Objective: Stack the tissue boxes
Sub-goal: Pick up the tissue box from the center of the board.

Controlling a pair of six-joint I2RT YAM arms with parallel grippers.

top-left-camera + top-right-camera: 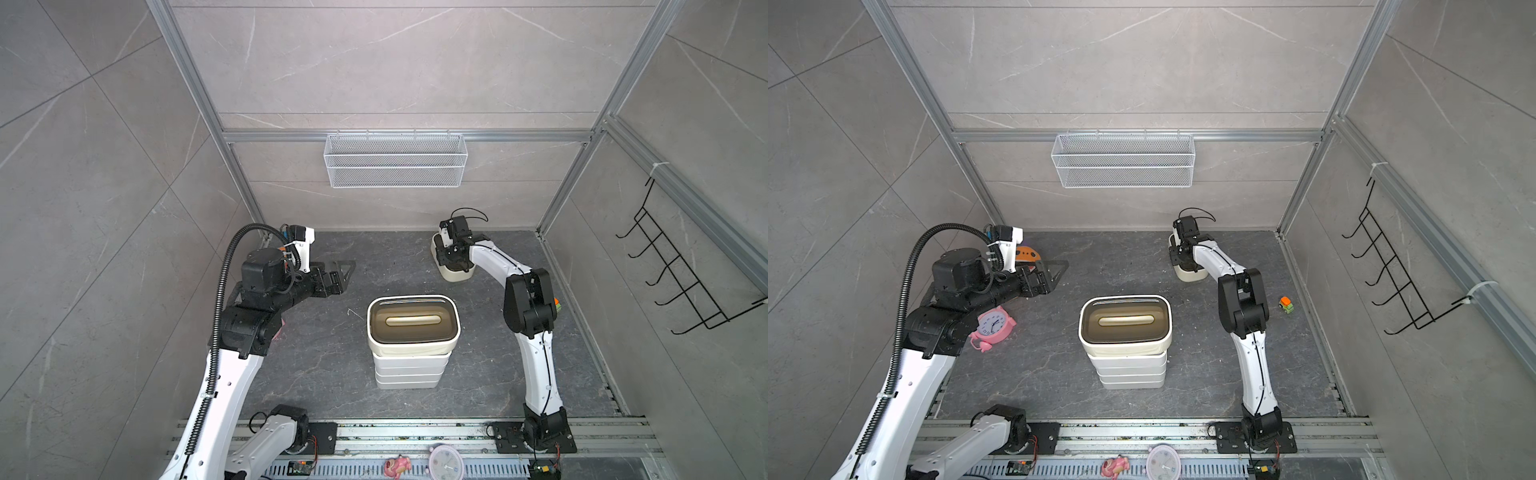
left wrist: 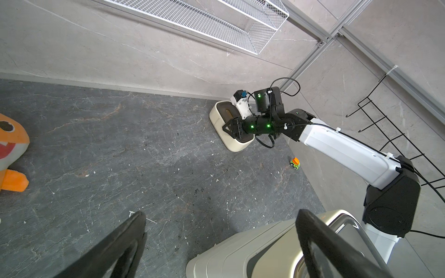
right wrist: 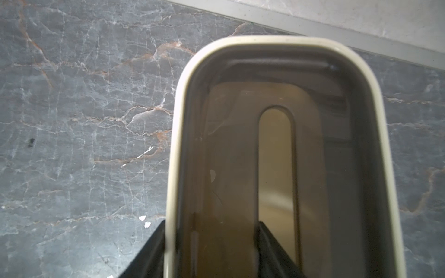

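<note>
Top views both show your largest item at mid-table: the tall stack (image 1: 409, 374) of white boxes, capped by a rounded cream tissue box with a dark-brown slotted lid (image 1: 413, 320), which sits square on the pile.

The last loose box (image 1: 455, 274), a cream one with the same brown lid, stands upright at the far right near the back wall, well apart from the stack.

Your right gripper (image 3: 209, 228) is on that loose box. One finger (image 3: 154, 255) lies against the outside of a long wall and the other (image 3: 272, 248) reaches down through the lid slot, so the jaws straddle wall and lid edge. You cannot tell from these views whether they are pressing yet.

Your left gripper (image 1: 338, 274) hangs at the left of the table with its jaws spread wide and nothing between them.

Expect the box to be light and stiff, a hard shell with smooth, rounded walls that could slip. The wall-and-slot hold looks the sensible one. Carrying it by one side may tilt it, and a pile this tall could topple under a rough landing.

No brand, label or lettering is readable on any box.
</note>
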